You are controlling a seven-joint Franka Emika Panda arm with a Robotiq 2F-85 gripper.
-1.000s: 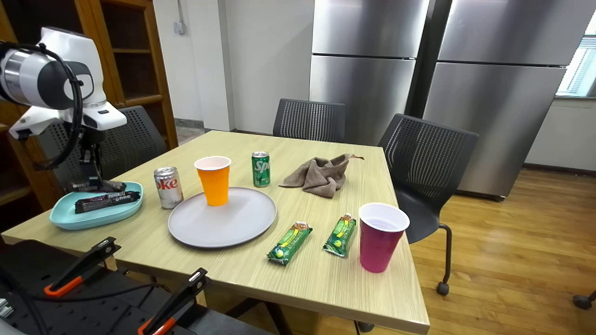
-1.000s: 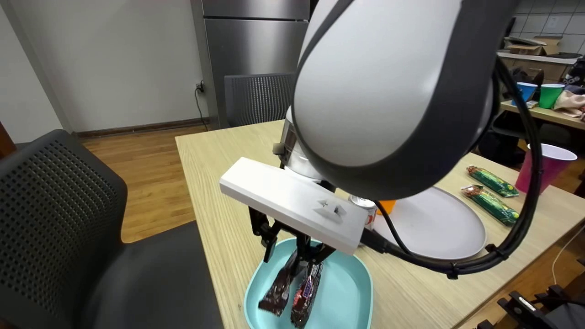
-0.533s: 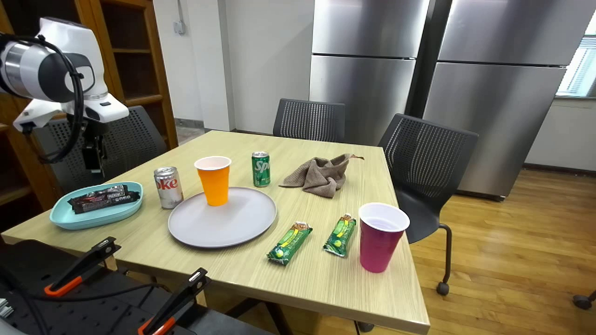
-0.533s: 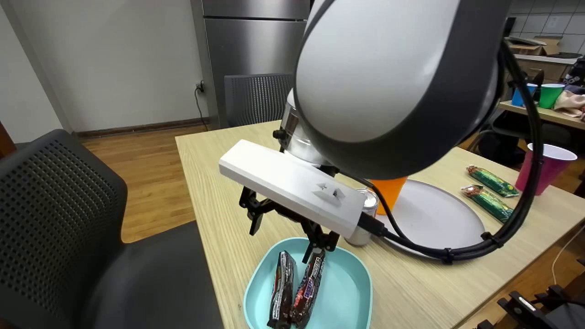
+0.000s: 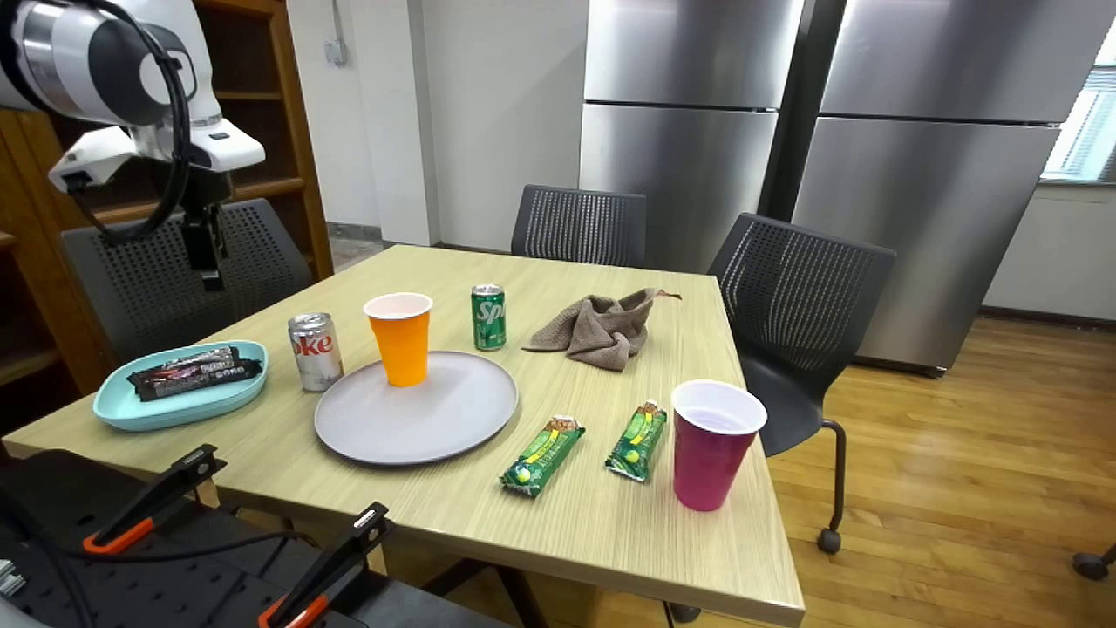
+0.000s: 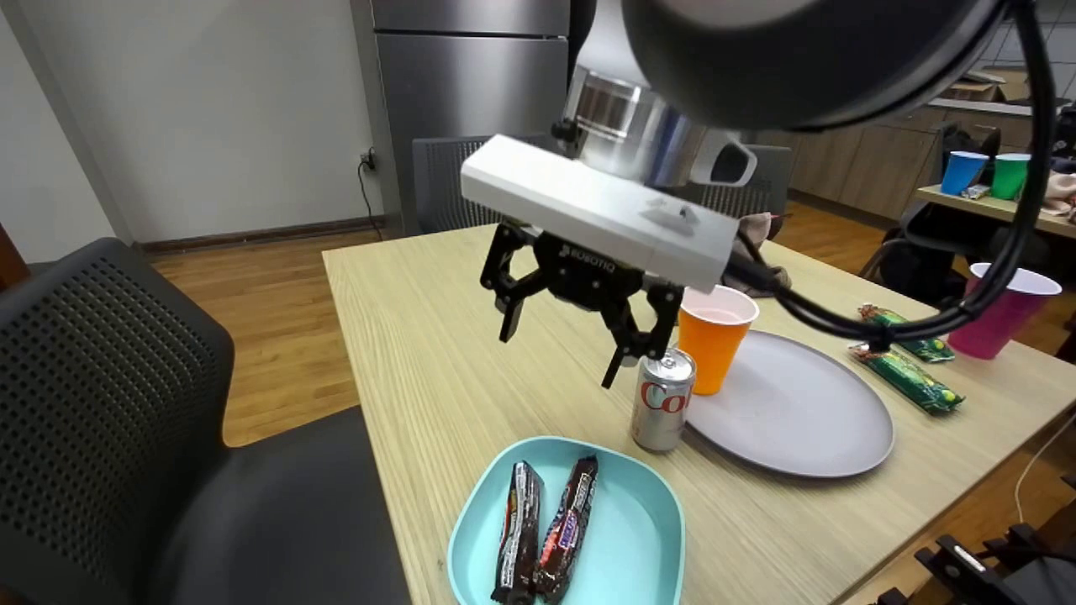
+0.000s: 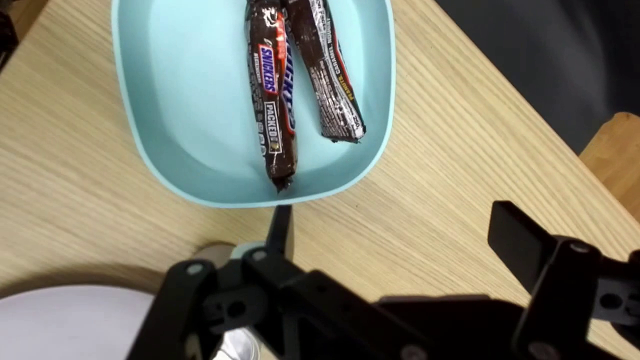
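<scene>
My gripper hangs open above the table, its two black fingers wide apart with only bare wood visible between them in the wrist view. Below it sits a light blue tray holding two dark-wrapped candy bars side by side: a Snickers bar and another bar with its printed back up. A silver Diet Coke can stands beside the tray, close to one finger in an exterior view; touching cannot be told there. An orange cup stands upright on a grey plate.
Farther along the table are a green Sprite can, a crumpled brown cloth, two green-wrapped bars, one a wrapped bar nearer the plate, and a magenta cup. Black chairs surround the table; a clamp sits near its edge.
The fingers have opened and let go of a candy bar, which now lies in the tray beside its neighbour. My gripper has risen off the tray and shifted towards the table's middle.
</scene>
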